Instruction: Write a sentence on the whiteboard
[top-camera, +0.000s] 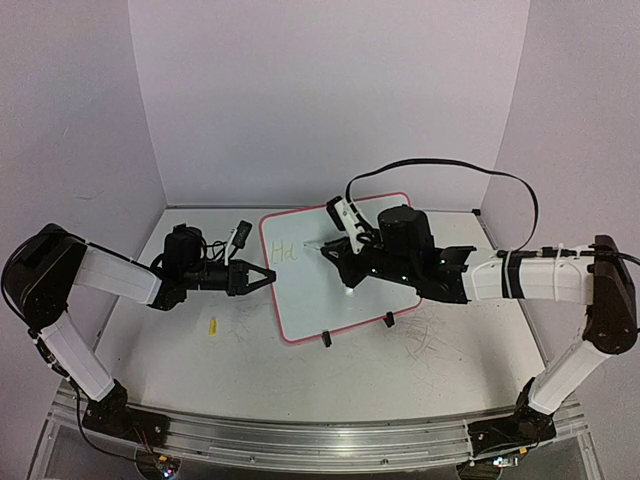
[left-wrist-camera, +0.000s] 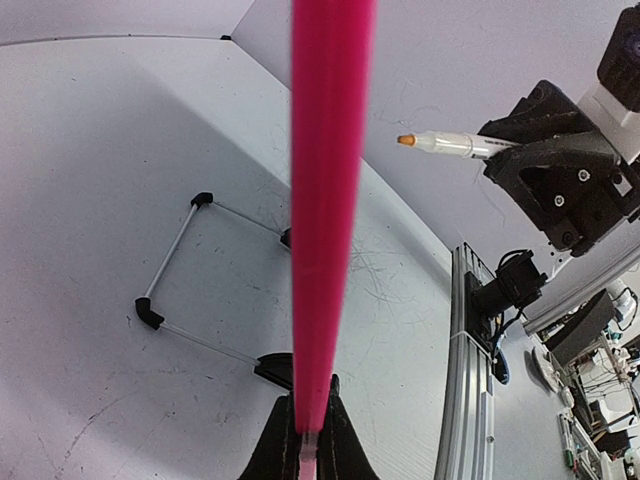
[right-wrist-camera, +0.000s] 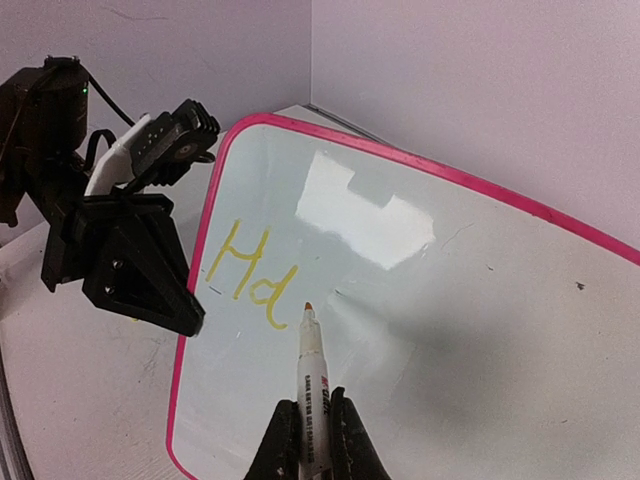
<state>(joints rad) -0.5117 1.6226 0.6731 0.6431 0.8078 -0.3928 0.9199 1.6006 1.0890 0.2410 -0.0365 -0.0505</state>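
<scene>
At whiteboard (top-camera: 310, 305) left rim: left gripper (top-camera: 266, 277) closed, clamping pink edge. Whiteboard on counter (top-camera: 200, 370), black clip feet (top-camera: 326, 339) at near edge. Yellow-green letters (right-wrist-camera: 245, 272) "Hd" near upper-left corner. Just right of letters: marker (right-wrist-camera: 311, 385) tip close to surface, contact unclear; right gripper (right-wrist-camera: 312, 445) clamped on barrel.

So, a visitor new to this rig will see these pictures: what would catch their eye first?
The pink-rimmed whiteboard, propped at a tilt in the middle between the arms, with yellow letters "Hd" at its upper left. Next, the right pincer gripping a marker, its tip just short of the board beside those letters. The left pincer is clamped on the board's left edge.
</scene>
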